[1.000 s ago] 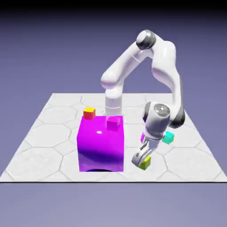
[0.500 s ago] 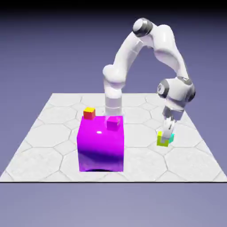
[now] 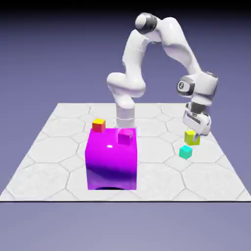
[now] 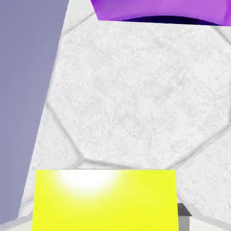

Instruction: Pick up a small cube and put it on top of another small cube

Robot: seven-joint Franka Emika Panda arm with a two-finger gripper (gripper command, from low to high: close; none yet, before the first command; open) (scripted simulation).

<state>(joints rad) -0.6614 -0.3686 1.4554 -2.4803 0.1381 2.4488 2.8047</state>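
The small lime cube [image 3: 192, 138] hangs in the air at the exterior view's right, with my gripper [image 3: 194, 133] shut on it. It sits a little above and slightly to the right of the teal cube [image 3: 186, 152], which rests on the table, apart from it. In the hand view the lime cube [image 4: 104, 199] fills the bottom edge and hides most of my fingers; one grey fingertip [image 4: 183, 210] peeks out at its right. The teal cube does not show in the hand view.
A big glossy purple block [image 3: 111, 162] stands at the table's middle with a small magenta cube [image 3: 126, 136] on its top. A small red cube with a yellow top [image 3: 99, 125] lies on the block too, at its back left edge. The purple block [image 4: 158, 10] shows at the hand view's top.
My gripper has lifted the lime cube off the table's front and carried it up and to the right, over to the teal cube. The arm has swung and the wrist has turned.
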